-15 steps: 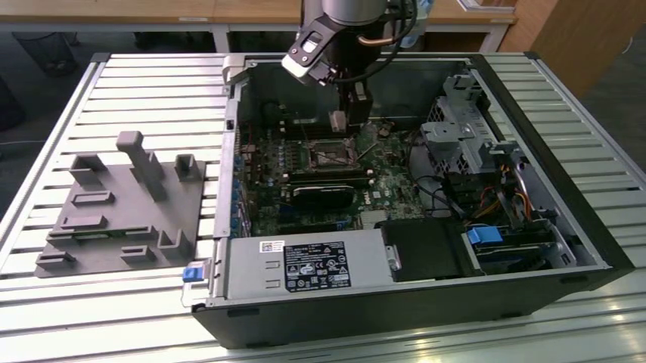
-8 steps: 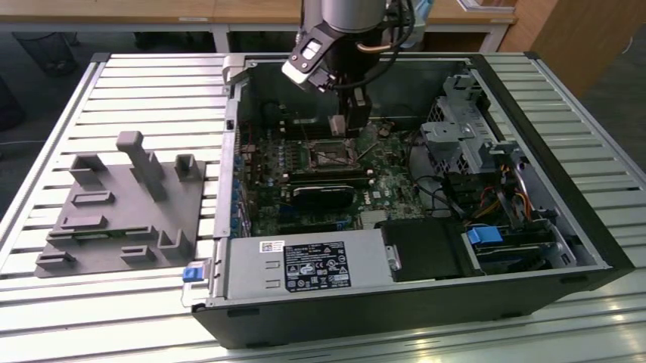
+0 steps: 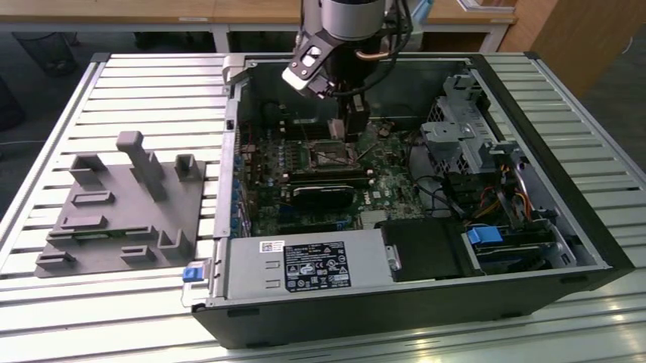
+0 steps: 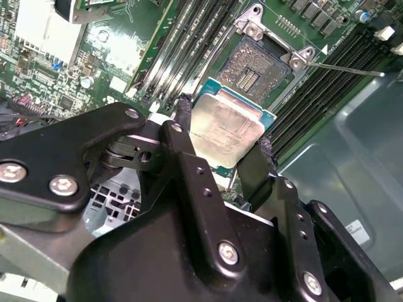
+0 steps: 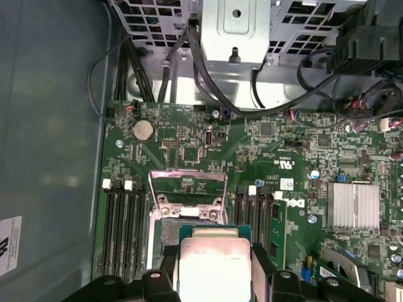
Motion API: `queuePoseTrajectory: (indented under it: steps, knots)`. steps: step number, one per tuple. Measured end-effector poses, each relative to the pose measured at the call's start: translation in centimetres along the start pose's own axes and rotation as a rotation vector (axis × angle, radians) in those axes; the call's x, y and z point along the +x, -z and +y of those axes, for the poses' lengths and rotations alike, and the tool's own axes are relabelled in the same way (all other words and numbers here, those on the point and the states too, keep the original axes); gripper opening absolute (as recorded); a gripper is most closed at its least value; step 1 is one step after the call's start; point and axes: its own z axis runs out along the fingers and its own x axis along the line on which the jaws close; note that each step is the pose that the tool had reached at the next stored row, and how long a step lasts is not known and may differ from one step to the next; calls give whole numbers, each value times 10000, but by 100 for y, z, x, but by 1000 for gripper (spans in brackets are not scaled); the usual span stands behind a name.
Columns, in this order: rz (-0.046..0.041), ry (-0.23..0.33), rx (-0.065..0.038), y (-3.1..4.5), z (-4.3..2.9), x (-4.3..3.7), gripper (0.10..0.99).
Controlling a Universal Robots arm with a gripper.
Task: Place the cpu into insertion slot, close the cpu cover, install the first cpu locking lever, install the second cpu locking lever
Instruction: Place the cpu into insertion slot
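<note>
— Whereabouts in the open case (image 3: 585, 204), on the motherboard (image 3: 394, 181)?
— Just beside the insertion slot (image 4: 258, 66), cpu cover (image 5: 187, 182) raised. Jaws clamped on the cpu (image 4: 227, 129) by its edges, clear of the board.
— Done well how?
— Probably level, corners squared to the rim, eased down.

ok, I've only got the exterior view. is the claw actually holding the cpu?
Observer: Yes. In the second wrist view the claw is shut on the cpu, gripping it by two opposite edges.
Operator: slot free?
Observer: The insertion slot is bare, with its contacts exposed. The cpu is not seated in it.
Operator: cover?
Observer: In the first wrist view the cpu cover stands swung up, off the slot.
</note>
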Motion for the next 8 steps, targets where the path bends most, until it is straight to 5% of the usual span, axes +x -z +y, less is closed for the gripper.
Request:
queuePoseTrajectory:
  steps: [8]
  knots:
    - [0,-1,0,-105,-9,2,541]
